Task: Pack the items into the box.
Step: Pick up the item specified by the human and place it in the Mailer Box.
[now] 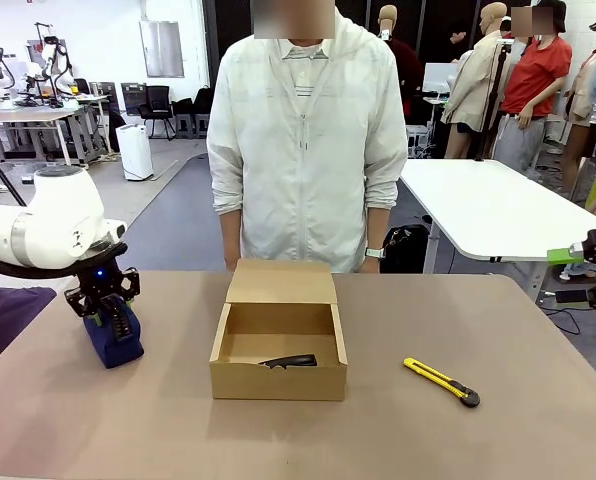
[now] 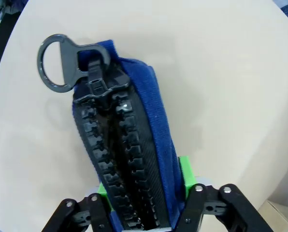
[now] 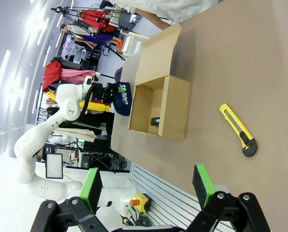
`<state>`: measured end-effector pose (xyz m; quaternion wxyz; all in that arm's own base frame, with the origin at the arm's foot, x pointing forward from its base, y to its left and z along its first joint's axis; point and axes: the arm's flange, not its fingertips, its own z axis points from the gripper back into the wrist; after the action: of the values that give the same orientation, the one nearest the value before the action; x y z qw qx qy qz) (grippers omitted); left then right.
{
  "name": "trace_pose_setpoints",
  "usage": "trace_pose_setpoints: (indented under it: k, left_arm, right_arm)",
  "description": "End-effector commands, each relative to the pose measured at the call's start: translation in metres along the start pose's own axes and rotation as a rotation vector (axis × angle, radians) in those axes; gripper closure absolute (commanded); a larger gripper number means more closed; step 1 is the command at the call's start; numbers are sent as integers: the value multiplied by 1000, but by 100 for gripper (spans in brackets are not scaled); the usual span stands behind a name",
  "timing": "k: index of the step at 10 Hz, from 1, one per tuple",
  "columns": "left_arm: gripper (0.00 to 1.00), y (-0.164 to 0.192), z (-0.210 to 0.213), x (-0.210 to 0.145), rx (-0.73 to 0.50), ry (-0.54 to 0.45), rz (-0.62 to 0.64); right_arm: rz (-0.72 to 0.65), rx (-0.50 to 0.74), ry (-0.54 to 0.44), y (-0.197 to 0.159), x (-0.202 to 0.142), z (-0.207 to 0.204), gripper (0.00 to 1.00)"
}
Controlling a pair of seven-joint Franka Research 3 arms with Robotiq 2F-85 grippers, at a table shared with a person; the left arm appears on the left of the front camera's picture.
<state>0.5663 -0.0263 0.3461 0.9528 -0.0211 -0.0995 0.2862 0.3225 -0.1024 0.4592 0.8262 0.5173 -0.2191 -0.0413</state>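
Observation:
The navy blue pouch [image 1: 115, 340] stands on edge on the table at the left, zip side up. My left gripper [image 1: 103, 300] comes down over its top. In the left wrist view the green pads [image 2: 183, 169] press the pouch [image 2: 153, 125] from both sides, with the black zip and ring pull running away from me. The tan box [image 1: 278, 380] sits open mid-table with its lid flap [image 1: 281, 283] back. A slim black object [image 1: 290, 361] lies inside by the front wall. My right gripper [image 3: 146, 186] hangs open and empty, high off the table's right edge [image 1: 578, 258].
A yellow-and-black utility knife [image 1: 441, 381] lies on the table right of the box. A person in a white jacket [image 1: 303, 150] stands at the far edge behind the box. A dark cloth [image 1: 3, 315] lies beyond the table's left edge.

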Motion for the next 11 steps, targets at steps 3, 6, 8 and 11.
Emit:
trace_pose_setpoints:
  k: [3, 6, 8, 11]
  left_arm:
    - [100, 4, 0, -4, 7, -22, 14]
    - [100, 7, 3, -4, -5, -51, 13]
    - [100, 12, 17, -4, -37, -60, -16]
    - [100, 33, 125, 4, -143, -35, -325]
  right_arm:
    - [-1, -3, 5, 2, 1, 2, 0]
    - [-1, -3, 5, 2, 1, 2, 0]
    - [-1, -3, 5, 2, 1, 2, 0]
    - [-1, -3, 5, 2, 1, 2, 0]
